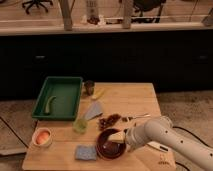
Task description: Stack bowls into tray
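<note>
The dark maroon-brown bowl (106,144) sits near the front edge of the wooden table (135,100). My gripper (116,142) is at the bowl's right rim, low over it, at the end of the white arm (160,137) that comes in from the right. The green tray (57,97) stands at the table's back left, well away from the gripper, with a small green item (50,104) lying in it.
A pale peach bowl (42,137) with something orange inside sits front left. A translucent green cup (80,125), blue sponge (85,152), grey cloth (94,111), brown heap (110,121), dark cup (89,87) and utensil (137,117) lie around.
</note>
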Robot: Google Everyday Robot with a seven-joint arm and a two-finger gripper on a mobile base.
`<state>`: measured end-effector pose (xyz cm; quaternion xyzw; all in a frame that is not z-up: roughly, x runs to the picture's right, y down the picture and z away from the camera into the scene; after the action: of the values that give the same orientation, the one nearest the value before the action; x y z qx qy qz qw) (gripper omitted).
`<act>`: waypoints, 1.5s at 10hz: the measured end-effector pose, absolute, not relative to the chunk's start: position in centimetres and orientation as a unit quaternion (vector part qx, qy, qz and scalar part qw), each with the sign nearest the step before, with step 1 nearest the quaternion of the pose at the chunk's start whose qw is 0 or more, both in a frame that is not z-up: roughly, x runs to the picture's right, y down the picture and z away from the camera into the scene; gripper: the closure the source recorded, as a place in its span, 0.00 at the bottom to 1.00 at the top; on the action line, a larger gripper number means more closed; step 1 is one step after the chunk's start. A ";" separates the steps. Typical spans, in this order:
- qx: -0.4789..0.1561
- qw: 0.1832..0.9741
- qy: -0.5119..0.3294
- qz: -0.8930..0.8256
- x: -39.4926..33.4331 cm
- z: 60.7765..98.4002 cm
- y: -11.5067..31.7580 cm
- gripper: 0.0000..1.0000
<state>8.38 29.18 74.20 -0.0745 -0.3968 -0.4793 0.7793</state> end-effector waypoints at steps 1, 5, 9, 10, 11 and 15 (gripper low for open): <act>-0.072 0.779 -0.402 -0.476 8.2 74.3 29.2 0.20; -0.070 0.771 -0.420 -0.474 7.3 74.7 29.7 0.27; -0.074 0.764 -0.429 -0.476 6.5 75.0 30.6 0.64; -0.075 0.763 -0.431 -0.476 6.4 75.0 30.8 0.76; -0.075 0.762 -0.431 -0.477 6.3 75.0 30.9 0.87; -0.074 0.760 -0.429 -0.483 6.3 74.7 31.2 1.00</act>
<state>6.25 31.20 74.66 -0.0740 -0.4295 -0.4828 0.7596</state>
